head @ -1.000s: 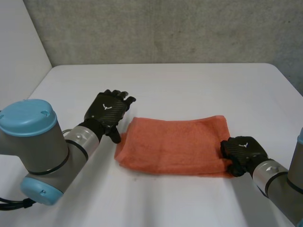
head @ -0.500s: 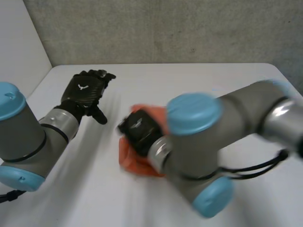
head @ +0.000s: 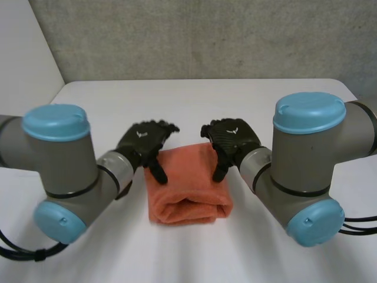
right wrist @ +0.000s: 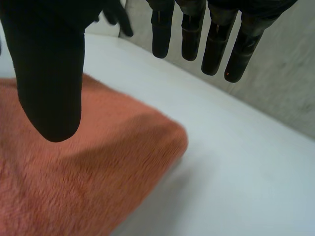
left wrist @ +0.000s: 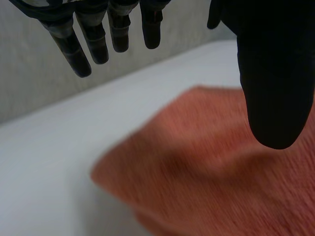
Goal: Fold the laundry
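Towel (head: 188, 186), halved just now by my right hand (head: 231, 138); left hand (head: 146, 141) flanked it; fingers (left wrist: 78, 54) wide, empty; folding looked nearly done.

Fuzzy terry towel (head: 187, 186) (matt table (head: 265, 106))

1. Black robot left hand (left wrist: 275, 73): fingers (left wrist: 93, 44) straight and spread, thumb set well apart from them, nothing held.
2. Orange fuzzy terry towel (left wrist: 211, 172) lies flat under the thumb. The thumb tip hangs over the towel; contact can't be told.
3. Fingertips sit beyond the towel's edge, over bare table.
4. White smooth table (left wrist: 44, 167) lies under and around the towel; a rounded towel corner juts onto it.
5. Grey rough wall (left wrist: 34, 83) rises behind the table, well beyond the towel.
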Controlling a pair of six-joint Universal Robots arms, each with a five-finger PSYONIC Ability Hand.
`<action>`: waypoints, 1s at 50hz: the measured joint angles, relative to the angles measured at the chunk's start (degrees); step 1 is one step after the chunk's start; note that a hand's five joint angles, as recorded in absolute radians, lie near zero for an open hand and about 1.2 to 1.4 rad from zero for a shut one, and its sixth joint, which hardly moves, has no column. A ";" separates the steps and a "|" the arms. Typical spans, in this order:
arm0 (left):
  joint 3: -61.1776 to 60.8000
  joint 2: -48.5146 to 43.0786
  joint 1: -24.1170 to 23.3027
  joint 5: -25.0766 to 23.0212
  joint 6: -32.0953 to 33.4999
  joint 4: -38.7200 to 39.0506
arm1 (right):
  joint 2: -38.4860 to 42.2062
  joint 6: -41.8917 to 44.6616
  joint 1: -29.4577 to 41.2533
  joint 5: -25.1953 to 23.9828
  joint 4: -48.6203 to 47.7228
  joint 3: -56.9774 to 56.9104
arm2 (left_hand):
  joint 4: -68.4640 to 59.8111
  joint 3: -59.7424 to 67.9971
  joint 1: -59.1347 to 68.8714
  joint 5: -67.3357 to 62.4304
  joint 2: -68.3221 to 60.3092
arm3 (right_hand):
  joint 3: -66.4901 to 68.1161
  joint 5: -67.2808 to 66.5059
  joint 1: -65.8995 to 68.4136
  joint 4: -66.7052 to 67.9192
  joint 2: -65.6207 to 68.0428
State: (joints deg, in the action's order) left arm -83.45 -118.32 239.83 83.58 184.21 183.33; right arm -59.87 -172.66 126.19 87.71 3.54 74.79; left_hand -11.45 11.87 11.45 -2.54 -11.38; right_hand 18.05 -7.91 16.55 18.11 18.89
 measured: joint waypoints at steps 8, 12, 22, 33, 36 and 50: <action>-0.01 -3.32 -0.51 7.55 -1.43 -2.47 | 7.12 -1.39 -2.35 -4.52 2.10 -2.16 | 0.00 0.00 0.00 0.00 0.00 | -0.30 0.79 -0.82 -0.51 -0.06; -0.80 -3.53 -0.40 9.23 -1.30 -2.50 | 9.50 -1.27 -2.58 -4.75 3.41 -3.58 | 0.00 0.00 0.00 0.00 0.00 | -3.60 3.17 -3.37 -3.01 -3.66; -1.11 -2.04 -1.39 9.13 -0.96 -2.75 | 9.68 -1.04 -3.84 -4.80 6.74 -5.02 | 0.00 0.00 0.00 0.00 0.00 | -6.28 4.15 -5.98 -5.11 -6.77; 9.88 8.36 -1.55 7.74 -1.32 -10.31 | -9.52 -1.20 -10.35 -3.80 6.60 -3.75 | 0.00 0.00 0.00 0.00 0.00 | -6.28 4.45 -5.98 -5.11 -6.77; 12.84 11.76 0.16 6.67 -1.51 -12.84 | -15.40 -1.26 -12.73 -2.95 6.49 -2.43 | 0.00 0.00 0.00 -0.01 0.00 | -6.28 4.45 -5.98 -5.11 -6.77; 12.04 22.09 9.19 3.63 -4.39 -15.74 | -26.80 -0.88 -18.53 -0.61 6.42 3.73 | 0.00 0.00 0.00 0.00 0.00 | -6.28 4.45 -5.98 -5.11 -6.77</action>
State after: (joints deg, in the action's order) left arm -71.41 -96.23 249.02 87.21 179.82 167.59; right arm -86.67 -173.54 107.67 87.10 9.96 78.52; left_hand -11.44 11.87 11.45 -2.54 -11.38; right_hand 11.77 -3.46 10.57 13.00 12.12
